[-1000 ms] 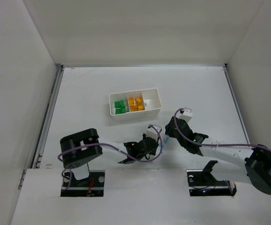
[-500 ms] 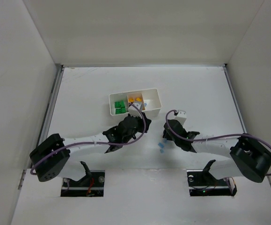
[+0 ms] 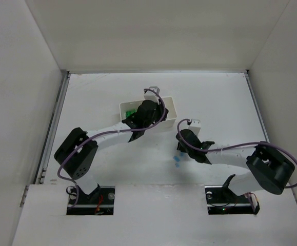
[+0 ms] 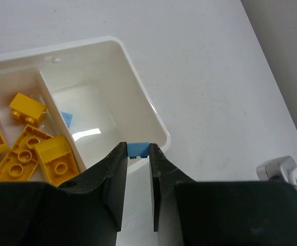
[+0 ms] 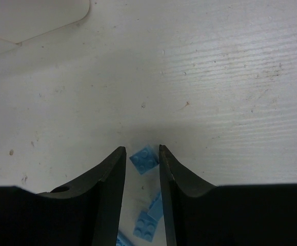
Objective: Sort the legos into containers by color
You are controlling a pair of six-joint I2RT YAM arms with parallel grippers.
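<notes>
left tool (image 4: 137, 154) clenched on one pale blue brick (image 4: 137, 149). the brick sits crosswise between the tips, its long side spanning the gap.

key relation: the held brick hangs at the near rim of the tray (image 4: 143, 92), by the corner of the end compartment. that compartment's open floor lies ahead and a little to the left of the tips in the left wrist view. judgement: the tool wants to go slightly forward over the rim before letting go, or the brick may catch the wall and drop outside.

right tool (image 5: 142, 151) is low over the worktop (image 5: 215, 77), tips parted narrowly either side of a loose blue brick (image 5: 144, 159) lying flat, studs up, turned diagonal to the tips. cannot tell whether the tips pinch it yet.

nearer arm: left for the tray, right for the loose pile.

counts:
- tray: one, three compartments
- end compartment: one blue piece (image 4: 66, 119)
- middle compartment: yellow bricks (image 4: 27, 108), at least four, cut off at frame edge
- far compartment: green bricks (image 3: 130, 113), number not readable
- blue on the worktop: about four by the right tool, some half hidden by its tips
</notes>
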